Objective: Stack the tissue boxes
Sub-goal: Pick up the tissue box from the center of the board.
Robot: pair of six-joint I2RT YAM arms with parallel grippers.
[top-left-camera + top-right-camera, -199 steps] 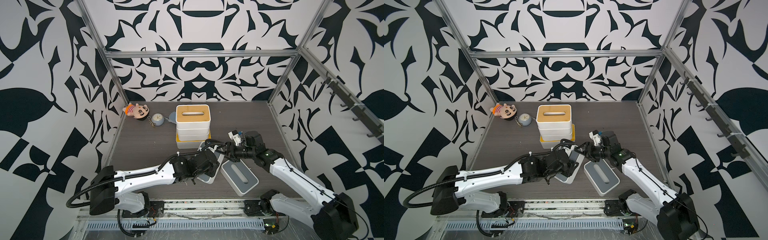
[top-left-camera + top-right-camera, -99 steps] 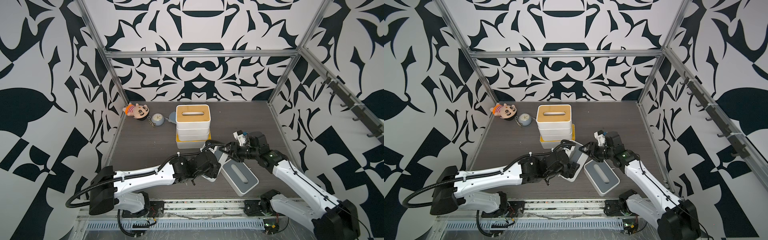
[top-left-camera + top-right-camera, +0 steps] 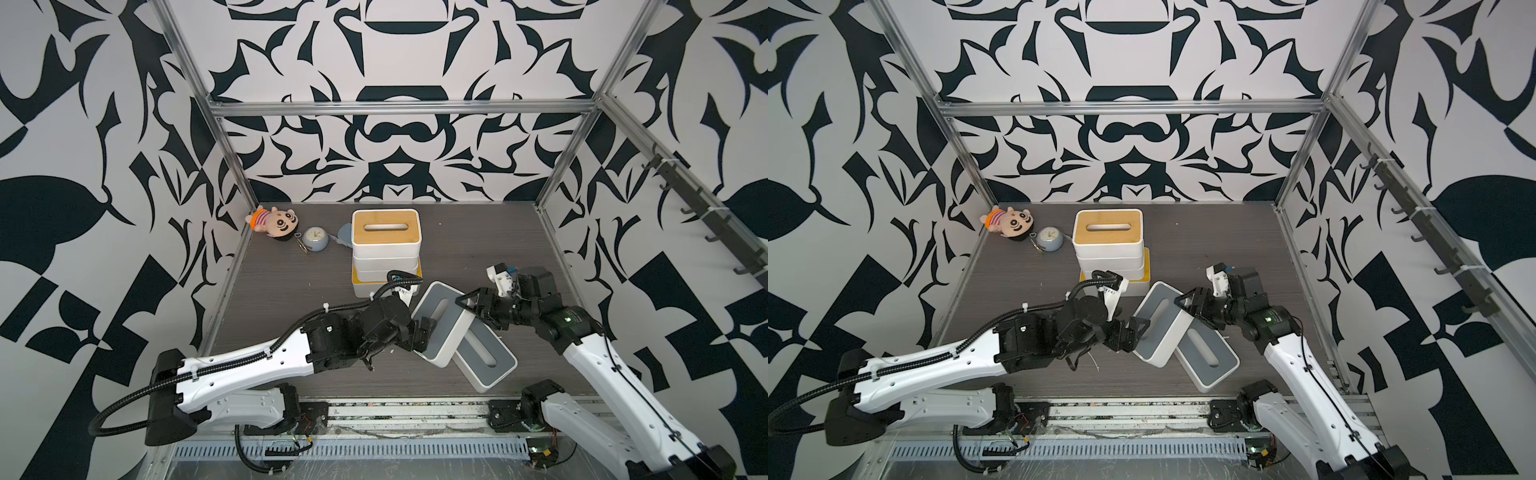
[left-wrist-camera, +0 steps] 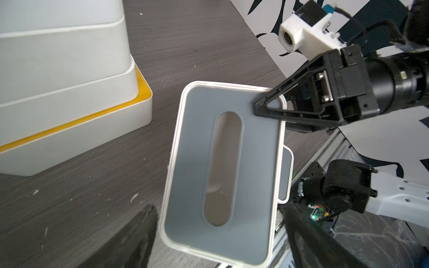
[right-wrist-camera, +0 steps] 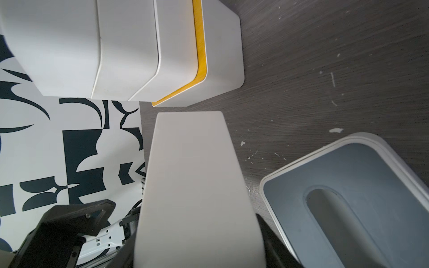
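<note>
Tilted grey box (image 3: 440,324) sits front-centre, just in front of the stack (image 3: 386,253), edges apart. Right gripper (image 3: 466,306) clamps its far corner. Left gripper (image 3: 422,332) is released, jaws spread around its near end. It overlaps the second grey box (image 3: 486,353), which lies flat; contact unclear. Six boxes: two grey, four stacked, yellow-lidded box (image 3: 365,286) lowest, bamboo-lidded box (image 3: 385,226) on top. Bare dark wood-grain table (image 3: 291,299) right of stack. One plush doll (image 3: 274,222), one clock (image 3: 314,240), one pouch (image 3: 345,232) back left. Black-and-white patterned walls (image 3: 395,158).
</note>
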